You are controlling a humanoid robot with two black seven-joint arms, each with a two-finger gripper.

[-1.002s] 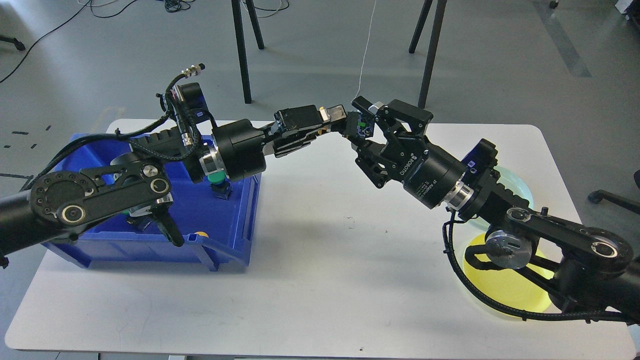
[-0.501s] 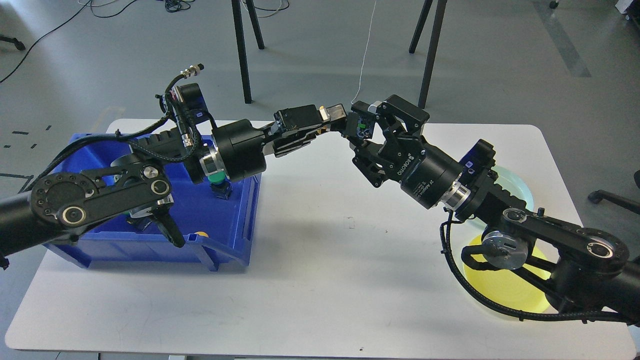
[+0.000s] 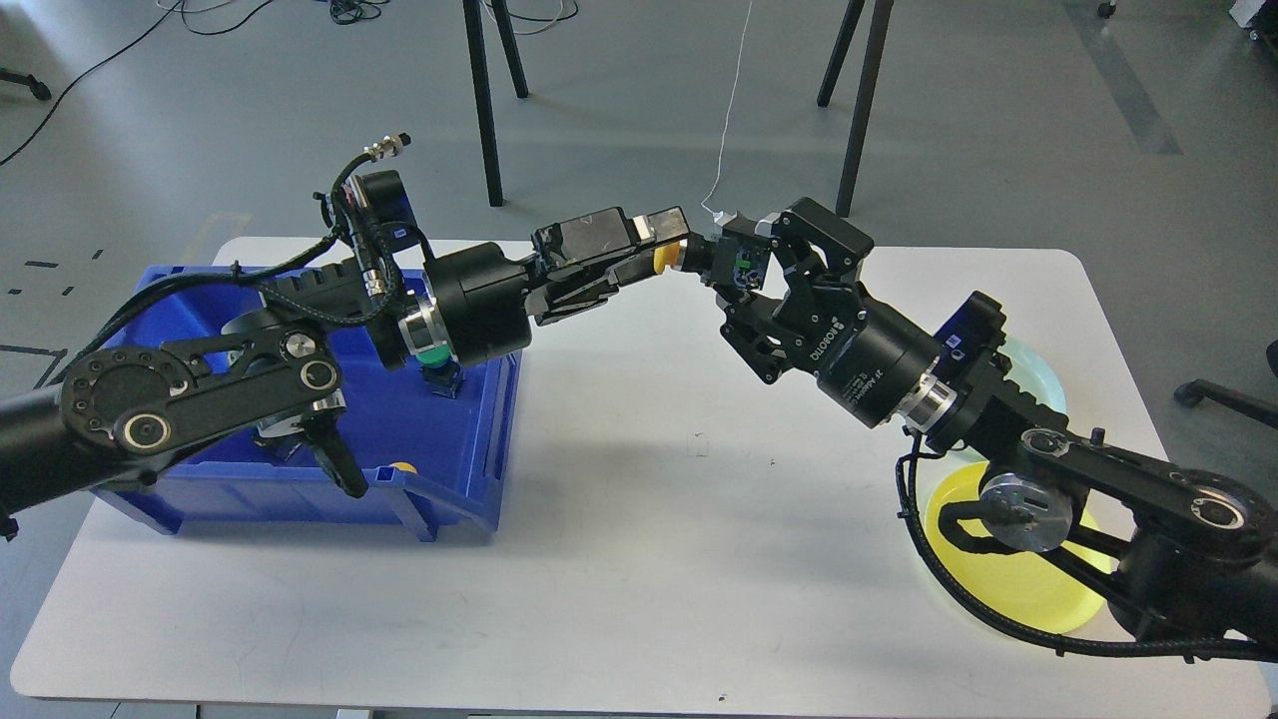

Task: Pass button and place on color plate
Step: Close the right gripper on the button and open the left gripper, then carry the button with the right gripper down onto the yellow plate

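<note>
Midway above the white table, a yellow-capped button is seen at the meeting point of both grippers

At the tip of the left gripper the yellow cap shows between the fingers, which appear to be closed on it, while the button's dark body is enclosed by the right gripper, whose fingers are drawn in around it; whether the right one actually bears the load cannot be told. The button is held in the air, well apart from the yellow plate, which lies on the table's right side, partly hidden under the right arm. A pale blue plate is seen behind it. At the left, a blue bin is set on the table, with a green button inside
</note>
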